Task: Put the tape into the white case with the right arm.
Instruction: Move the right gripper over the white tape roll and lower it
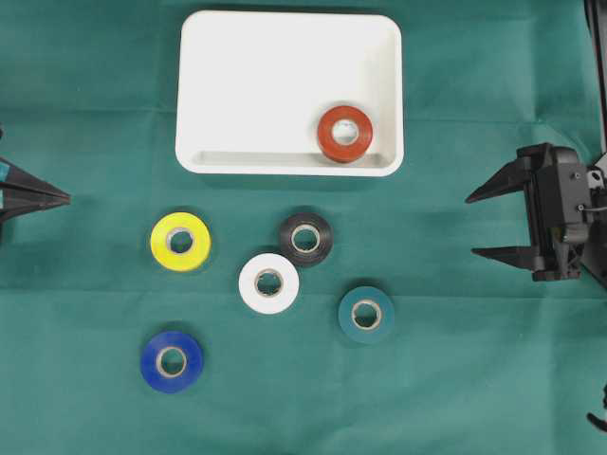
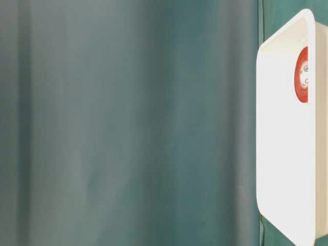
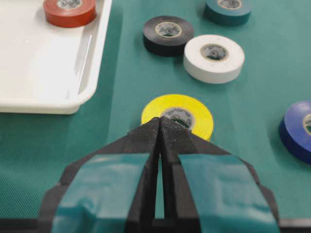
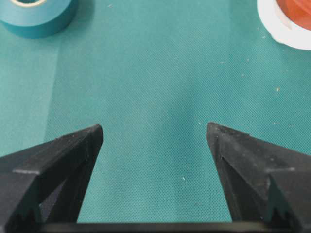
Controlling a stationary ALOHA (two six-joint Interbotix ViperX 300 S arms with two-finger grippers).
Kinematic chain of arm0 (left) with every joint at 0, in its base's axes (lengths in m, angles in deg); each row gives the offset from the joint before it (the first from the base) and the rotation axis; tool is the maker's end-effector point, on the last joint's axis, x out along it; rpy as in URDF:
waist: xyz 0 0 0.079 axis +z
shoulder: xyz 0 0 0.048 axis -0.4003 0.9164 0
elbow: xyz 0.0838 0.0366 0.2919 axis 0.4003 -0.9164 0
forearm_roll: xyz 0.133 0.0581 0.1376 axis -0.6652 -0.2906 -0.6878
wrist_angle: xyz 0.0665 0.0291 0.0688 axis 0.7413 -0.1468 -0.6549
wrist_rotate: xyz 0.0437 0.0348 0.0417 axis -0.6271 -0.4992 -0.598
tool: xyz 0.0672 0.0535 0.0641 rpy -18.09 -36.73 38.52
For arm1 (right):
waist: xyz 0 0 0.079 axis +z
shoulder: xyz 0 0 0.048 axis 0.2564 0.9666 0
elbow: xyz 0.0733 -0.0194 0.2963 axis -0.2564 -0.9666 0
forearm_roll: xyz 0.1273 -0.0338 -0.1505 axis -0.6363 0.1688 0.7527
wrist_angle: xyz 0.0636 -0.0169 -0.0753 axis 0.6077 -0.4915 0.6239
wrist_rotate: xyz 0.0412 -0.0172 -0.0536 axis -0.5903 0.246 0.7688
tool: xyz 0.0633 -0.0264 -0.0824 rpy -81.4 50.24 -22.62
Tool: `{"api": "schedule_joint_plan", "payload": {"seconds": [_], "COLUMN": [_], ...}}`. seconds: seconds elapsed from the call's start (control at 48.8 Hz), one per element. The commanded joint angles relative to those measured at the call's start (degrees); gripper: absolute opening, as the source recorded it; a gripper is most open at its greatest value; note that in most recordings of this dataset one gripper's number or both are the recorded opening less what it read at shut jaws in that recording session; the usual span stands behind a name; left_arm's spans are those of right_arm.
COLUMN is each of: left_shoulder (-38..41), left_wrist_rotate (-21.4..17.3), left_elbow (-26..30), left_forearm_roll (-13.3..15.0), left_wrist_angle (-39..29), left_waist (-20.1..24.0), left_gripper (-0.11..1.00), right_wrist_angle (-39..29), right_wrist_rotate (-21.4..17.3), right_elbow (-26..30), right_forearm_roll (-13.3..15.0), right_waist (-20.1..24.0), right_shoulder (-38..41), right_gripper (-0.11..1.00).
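Overhead view gives you the layout: the white case lies at the top centre of the green cloth, with a red tape roll flat inside its lower right corner, close against the rim. Your right gripper sits at the right edge, jaws spread wide and holding nothing, fingers pointing left toward the rolls. Between it and the nearest roll, the teal tape roll, you have an open stretch of bare cloth. Beyond that lie the black tape roll and the white tape roll, just beside each other, then the yellow tape roll and the blue tape roll farther left, each apart from the rest. All five lie flat below the case's lower rim. Your left gripper rests at the left edge; the left wrist view shows its fingers pressed together, empty, tips aimed at the yellow roll. Right wrist view shows only cloth between the spread fingers.
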Motion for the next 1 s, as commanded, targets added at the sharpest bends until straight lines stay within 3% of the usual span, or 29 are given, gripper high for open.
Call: {"api": "schedule_joint_plan", "payload": {"seconds": [0.0,0.246,0.451,0.984], "left_shoulder": [0.5,0.5,0.5,0.5], "left_wrist_rotate": [0.0,0.0,0.0,0.1], "left_elbow": [0.4,0.4,0.4,0.4], "left_forearm_roll": [0.1,0.1,0.1,0.1], "left_wrist_angle": [0.5,0.5,0.5,0.5], "left_waist": [0.1,0.1,0.2,0.1], "left_gripper": [0.0,0.0,0.0,0.0], "right_wrist_angle": [0.6,2.0,4.7,5.4], "right_wrist_rotate": [-0.1,0.0,0.1,0.6], "right_elbow": [0.7,3.1,7.7,29.1], "right_forearm_roll": [0.1,0.2,0.2,0.2], "right_waist": [0.4,0.4,0.4,0.5], "right_shoulder": [-0.3,2.5,11.0,34.4], "right_gripper": [0.53,0.53,0.53,0.53]}}
